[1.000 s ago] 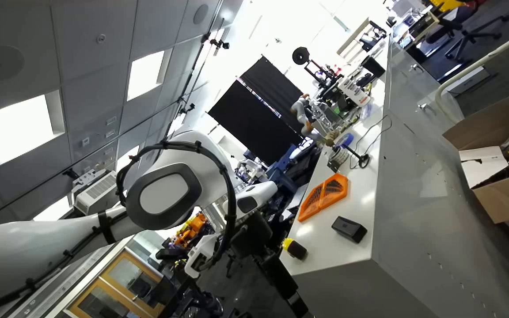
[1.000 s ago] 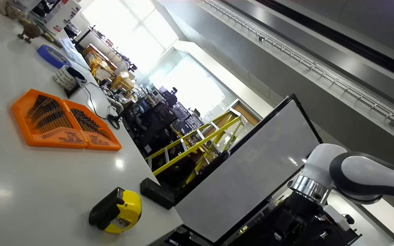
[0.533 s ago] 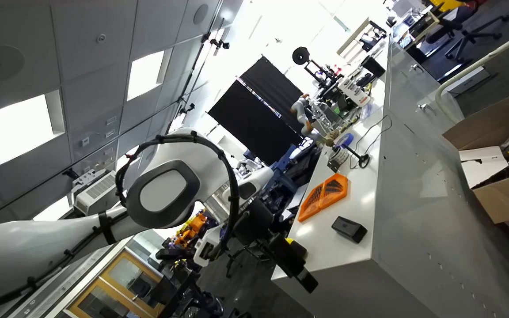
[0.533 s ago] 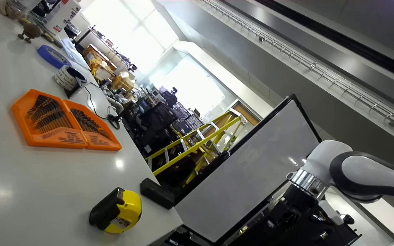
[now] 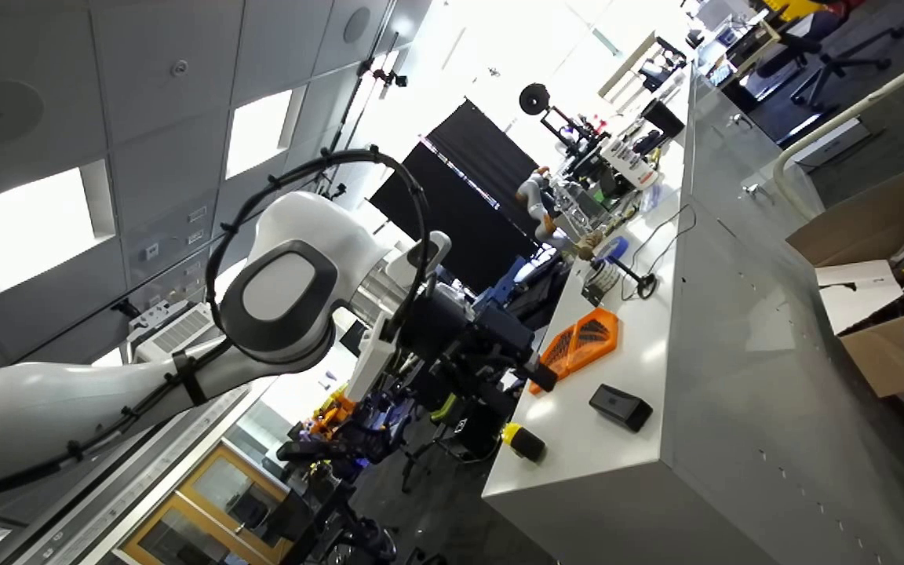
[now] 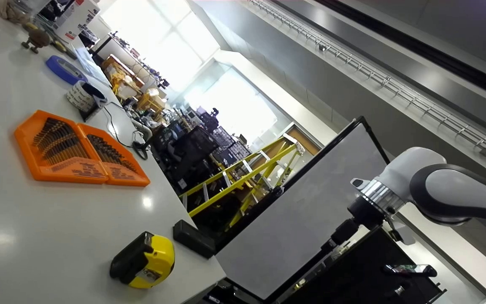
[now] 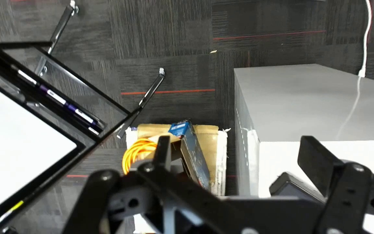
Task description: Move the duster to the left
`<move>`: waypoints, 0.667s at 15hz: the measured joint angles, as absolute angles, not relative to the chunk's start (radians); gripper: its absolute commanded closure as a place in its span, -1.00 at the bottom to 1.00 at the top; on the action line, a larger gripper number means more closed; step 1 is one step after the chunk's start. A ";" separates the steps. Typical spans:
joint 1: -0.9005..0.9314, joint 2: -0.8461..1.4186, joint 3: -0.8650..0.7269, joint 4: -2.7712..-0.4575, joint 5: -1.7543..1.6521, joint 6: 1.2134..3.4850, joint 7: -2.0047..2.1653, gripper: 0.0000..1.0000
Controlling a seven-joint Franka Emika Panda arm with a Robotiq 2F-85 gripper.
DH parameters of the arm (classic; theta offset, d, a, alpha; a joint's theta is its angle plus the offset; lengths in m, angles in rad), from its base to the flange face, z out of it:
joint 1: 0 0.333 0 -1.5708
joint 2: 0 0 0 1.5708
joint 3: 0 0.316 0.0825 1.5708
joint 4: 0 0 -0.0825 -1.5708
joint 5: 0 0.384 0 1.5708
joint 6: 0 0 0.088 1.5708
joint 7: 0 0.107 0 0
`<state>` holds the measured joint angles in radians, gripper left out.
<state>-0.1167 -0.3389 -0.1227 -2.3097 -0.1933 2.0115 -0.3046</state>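
The duster point(image 5: 621, 406) is a small black oblong block lying on the white table near its end, seen in both exterior views point(image 6: 193, 238). In the wrist view a black block point(image 7: 292, 187) that looks like it sits on the white tabletop, partly hidden behind the right finger. My gripper point(image 7: 239, 149) is open and empty, its fingers wide apart. The left finger appears over the floor and the right one over the table end. In the exterior views the gripper point(image 5: 526, 384) hangs beside the table, apart from the duster; it also shows edge-on against the whiteboard point(image 6: 328, 245).
An orange drill-bit case point(image 6: 82, 152) lies open on the table point(image 6: 57, 219). A yellow and black tape measure point(image 6: 144, 259) stands near the duster. A whiteboard point(image 6: 310, 211) stands beyond the table end. A box with orange cable point(image 7: 193, 156) sits on the floor.
My gripper has risen and turned, moving up in an exterior view from beside the table end to in front of the orange case's edge. The tape measure is uncovered there. The duster has not moved.
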 measured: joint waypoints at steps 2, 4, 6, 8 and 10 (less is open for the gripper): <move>-0.091 -0.313 -0.129 -2.284 -0.187 2.037 -0.401 -1.00; -0.080 -0.297 -0.132 -2.282 -0.180 2.063 -0.460 -1.00; -0.081 -0.296 -0.132 -2.282 -0.180 2.063 -0.459 -1.00; -0.081 -0.296 -0.133 -2.282 -0.180 2.063 -0.459 -1.00; -0.081 -0.295 -0.133 -2.282 -0.180 2.065 -0.460 -1.00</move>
